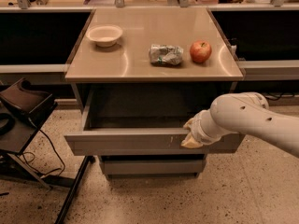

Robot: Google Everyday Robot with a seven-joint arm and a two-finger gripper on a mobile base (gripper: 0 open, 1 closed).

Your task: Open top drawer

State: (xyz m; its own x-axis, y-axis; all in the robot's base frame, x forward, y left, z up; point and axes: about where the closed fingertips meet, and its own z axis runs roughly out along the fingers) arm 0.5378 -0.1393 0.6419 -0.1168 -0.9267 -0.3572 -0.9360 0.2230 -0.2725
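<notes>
The top drawer [126, 143] is pulled well out from under the counter. Its long grey front has small pale scratches right of centre, and its shallow grey tray looks empty. My gripper [191, 135] is at the drawer front's top edge, right of centre, at the end of my white arm [252, 120], which comes in from the right. The drawer front's right end shows below the arm.
A narrower grey drawer front [152, 166] sits shut below. On the counter [117, 64] lie a pale bowl [104, 34], a crumpled silver bag [166, 54] and a red apple [200, 51]. A dark stand with cables [23, 113] is on the floor at left.
</notes>
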